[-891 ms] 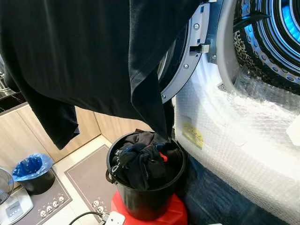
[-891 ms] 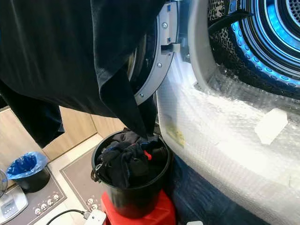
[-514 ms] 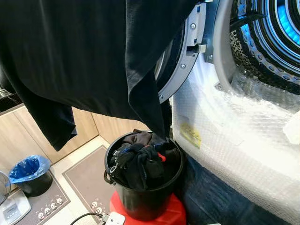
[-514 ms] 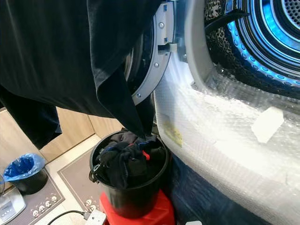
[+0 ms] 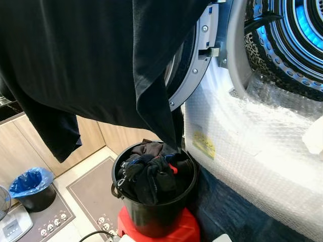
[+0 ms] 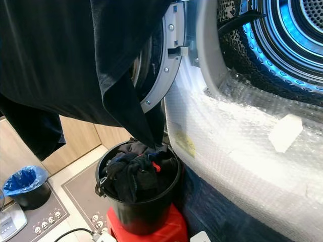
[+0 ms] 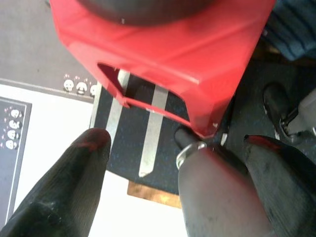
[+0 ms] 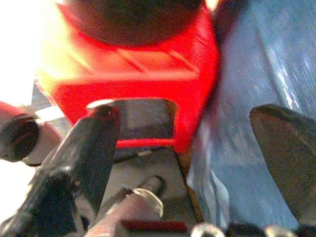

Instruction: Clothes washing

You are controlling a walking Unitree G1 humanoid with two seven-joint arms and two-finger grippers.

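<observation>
Black cloth [image 5: 91, 55] is draped above a black bucket [image 5: 154, 217] of dark clothes [image 5: 149, 171] on a red stool [image 7: 163, 49], while the left gripper [image 7: 177, 148] and right gripper [image 8: 192, 123] are held spread apart, empty.

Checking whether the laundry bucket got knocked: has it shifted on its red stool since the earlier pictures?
No. The bucket sits on the red stool as before; both slide left together with the washer door, so the camera moved.
</observation>
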